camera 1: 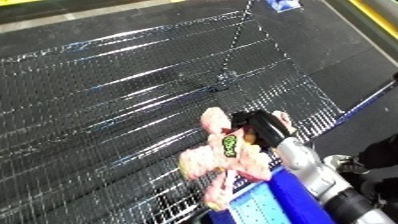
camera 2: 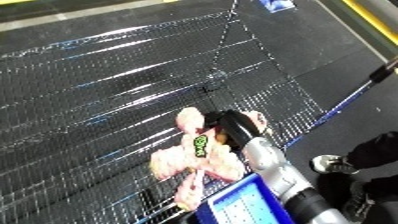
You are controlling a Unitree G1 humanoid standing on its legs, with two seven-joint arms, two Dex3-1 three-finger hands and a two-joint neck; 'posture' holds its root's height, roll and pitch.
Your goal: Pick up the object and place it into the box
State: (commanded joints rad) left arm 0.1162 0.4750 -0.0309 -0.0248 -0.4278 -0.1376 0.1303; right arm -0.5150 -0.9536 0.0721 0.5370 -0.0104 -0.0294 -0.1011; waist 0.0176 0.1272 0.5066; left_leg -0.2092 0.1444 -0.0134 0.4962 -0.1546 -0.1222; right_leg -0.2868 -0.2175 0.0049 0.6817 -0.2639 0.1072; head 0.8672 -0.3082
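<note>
Fingers of the right hand are curled round a pink plush toy, holding it up over the wire-mesh bin. Toy sits at approx 6 o'clock in both views, limbs hanging, w/ a green patch on its body. Silver forearm comes in from approx 5 o'clock. Blue box w/ a dotted light-blue inside shows at the bottom edge, just beside the forearm. Dark floor lies past the bin at 2 o'clock.
</note>
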